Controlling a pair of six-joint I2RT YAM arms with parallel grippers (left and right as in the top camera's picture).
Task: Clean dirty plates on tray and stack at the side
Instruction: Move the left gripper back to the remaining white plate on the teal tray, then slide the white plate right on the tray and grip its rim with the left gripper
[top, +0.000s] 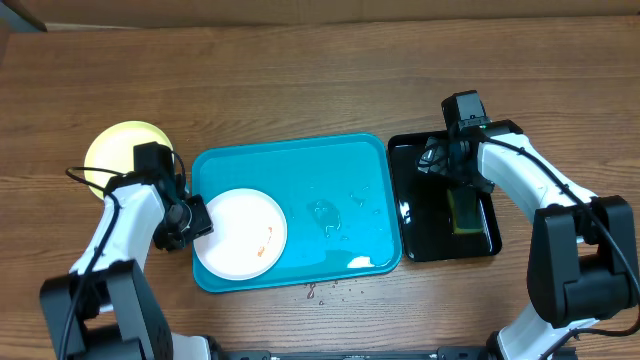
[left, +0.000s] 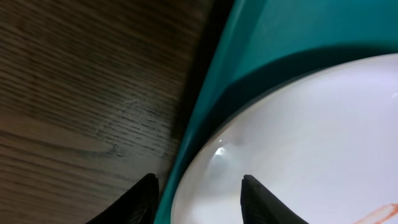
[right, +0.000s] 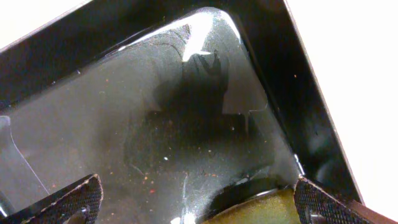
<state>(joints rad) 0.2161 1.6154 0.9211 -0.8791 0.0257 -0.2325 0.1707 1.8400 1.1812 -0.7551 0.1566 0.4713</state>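
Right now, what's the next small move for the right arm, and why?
Probably lower the right gripper onto the sponge and close. It hangs open over the black tray with the sponge showing between its fingers, and the white plate on the turquoise tray shows an orange smear, with the open left gripper at its rim.

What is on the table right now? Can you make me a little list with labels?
blue tray: holds one white plate with an orange smear, plus water drops
yellow-green plate: on the table, left of the blue tray
black tray: right of the blue tray, sponge inside
left gripper: open, at the white plate's edge
right gripper: open, over the black tray
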